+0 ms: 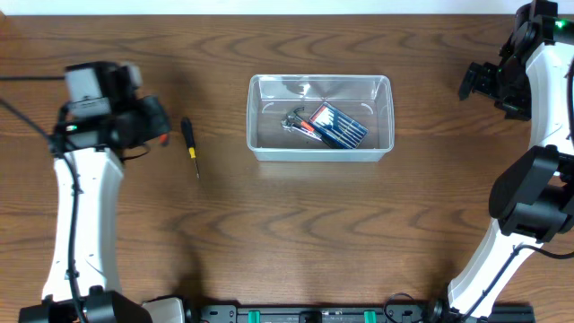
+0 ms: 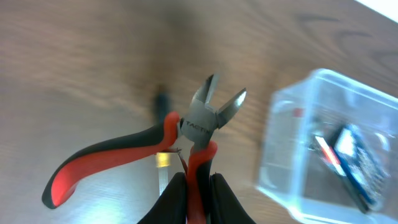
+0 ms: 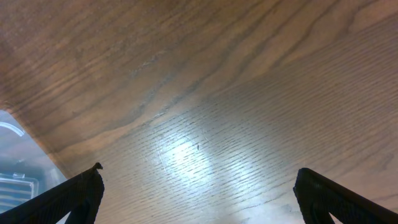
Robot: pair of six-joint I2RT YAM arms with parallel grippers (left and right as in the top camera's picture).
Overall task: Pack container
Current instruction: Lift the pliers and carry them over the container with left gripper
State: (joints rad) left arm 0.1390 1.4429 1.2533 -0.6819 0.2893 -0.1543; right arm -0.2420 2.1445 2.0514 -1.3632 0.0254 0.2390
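Note:
The clear plastic container [image 1: 320, 118] stands at the table's centre, holding a small pair of pliers [image 1: 296, 123] and a dark case of bits [image 1: 339, 126]. It also shows blurred at the right of the left wrist view [image 2: 329, 162]. My left gripper [image 2: 198, 186] is shut on one handle of red-and-black cutting pliers [image 2: 205, 115], held above the table left of the container. In the overhead view the left gripper [image 1: 148, 121] hides them apart from a red tip. My right gripper [image 3: 199, 193] is open and empty over bare wood at the far right [image 1: 475, 81].
A black-and-yellow screwdriver [image 1: 190, 144] lies on the table between my left gripper and the container; it shows blurred under the pliers in the left wrist view [image 2: 163, 124]. A corner of the container shows at the left edge of the right wrist view [image 3: 15, 168].

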